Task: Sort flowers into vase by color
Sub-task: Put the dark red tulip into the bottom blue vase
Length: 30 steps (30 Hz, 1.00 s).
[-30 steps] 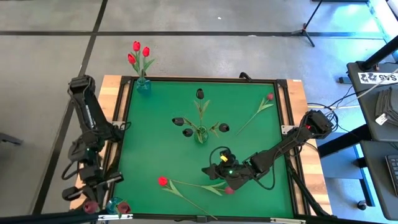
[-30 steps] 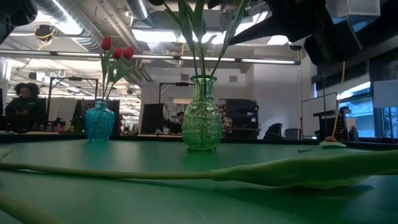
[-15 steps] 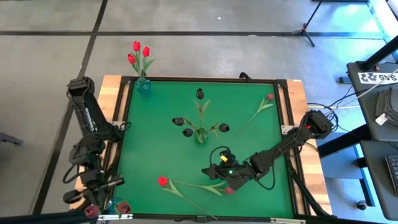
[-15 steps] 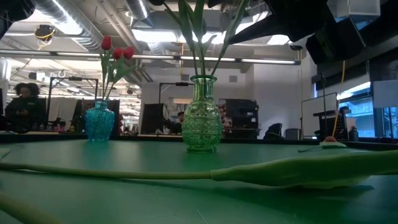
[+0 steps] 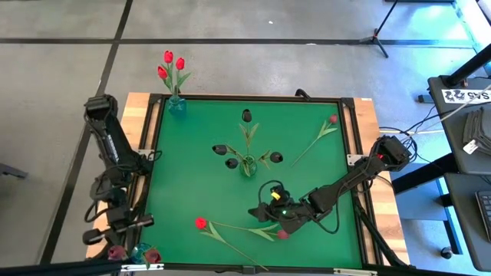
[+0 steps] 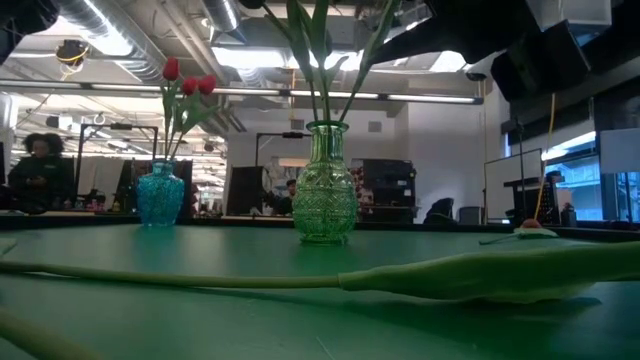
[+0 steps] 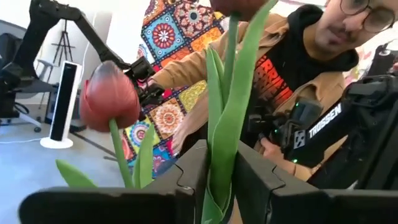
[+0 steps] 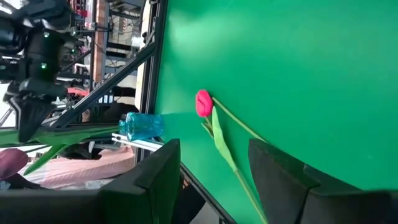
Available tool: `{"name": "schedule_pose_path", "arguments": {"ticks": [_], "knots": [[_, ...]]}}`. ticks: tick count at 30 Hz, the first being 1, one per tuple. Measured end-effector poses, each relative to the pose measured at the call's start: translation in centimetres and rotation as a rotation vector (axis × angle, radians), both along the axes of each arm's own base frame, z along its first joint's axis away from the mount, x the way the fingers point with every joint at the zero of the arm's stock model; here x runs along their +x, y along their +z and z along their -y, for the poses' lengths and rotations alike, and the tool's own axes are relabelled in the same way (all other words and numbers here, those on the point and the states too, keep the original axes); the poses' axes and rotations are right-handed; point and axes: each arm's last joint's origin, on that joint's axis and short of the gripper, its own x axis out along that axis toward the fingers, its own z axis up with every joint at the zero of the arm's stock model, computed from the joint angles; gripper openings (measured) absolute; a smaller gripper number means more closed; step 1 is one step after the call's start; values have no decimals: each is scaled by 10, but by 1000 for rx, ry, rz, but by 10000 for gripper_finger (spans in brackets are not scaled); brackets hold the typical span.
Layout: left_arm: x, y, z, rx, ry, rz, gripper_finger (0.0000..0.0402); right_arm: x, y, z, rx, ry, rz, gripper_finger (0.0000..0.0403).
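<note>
While the left gripper (image 7: 214, 186) hung off the table's near-left corner, its jaws were opening around the green stem of a maroon tulip (image 7: 229, 93), which rose straight up between the two fingers. A second maroon tulip (image 7: 112, 102) stood just beside it. Seen from above, that gripper (image 5: 115, 234) sat above a small blue vase (image 5: 142, 251) at that corner, outside the green mat (image 5: 199, 153).

The right gripper (image 5: 261, 212) lay low over the near middle of the mat with its jaws spread and holding nothing. A red tulip (image 5: 230, 228) lay flat on the mat ahead of its fingers (image 8: 155, 171), apart from them; a maroon head (image 5: 282, 234) lay near the arm. Another tulip (image 5: 318, 136) lay loose toward the far right.

A green glass vase (image 5: 247, 165) at mid-mat held dark tulips, and a blue vase (image 5: 176, 106) at the far-left corner held three red ones.

On the other arm's dark housing (image 7: 323, 124), white letters read "TROSSEN". A person's black shirt (image 7: 283, 78) carried orange lettering too broken to read.
</note>
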Motion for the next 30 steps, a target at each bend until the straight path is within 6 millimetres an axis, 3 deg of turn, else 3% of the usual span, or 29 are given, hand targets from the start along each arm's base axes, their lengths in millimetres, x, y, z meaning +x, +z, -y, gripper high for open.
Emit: {"name": "schedule_pose_path", "arguments": {"ticks": [14, 30], "knots": [[-3, -20, -5, -20, -2, -200, 95, 0, 0, 0, -2, 3, -4, 191], [-3, -12, -3, -78, -19, -272, 133, -1, -2, 1, -22, -3, -21, 191]]}}
